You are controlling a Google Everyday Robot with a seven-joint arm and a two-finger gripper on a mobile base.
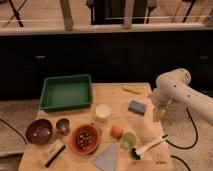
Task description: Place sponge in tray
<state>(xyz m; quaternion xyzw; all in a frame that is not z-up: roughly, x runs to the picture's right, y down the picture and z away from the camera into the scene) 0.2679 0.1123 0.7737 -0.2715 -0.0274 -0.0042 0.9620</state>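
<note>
The blue-grey sponge (137, 107) lies on the wooden table (112, 95), right of centre. The green tray (66, 92) sits at the table's back left with nothing in it. My gripper (158, 114) hangs from the white arm (172, 87) at the table's right edge, just right of the sponge and a little above the table. It holds nothing that I can see.
A yellow oblong item (132, 90) lies at the back right. A white cup (103, 112), an orange fruit (117, 131), a green item (129, 140), a dish brush (148, 147), an orange bowl (85, 138), a pale-blue cloth (106, 159), a metal cup (63, 125) and a dark bowl (39, 131) fill the front.
</note>
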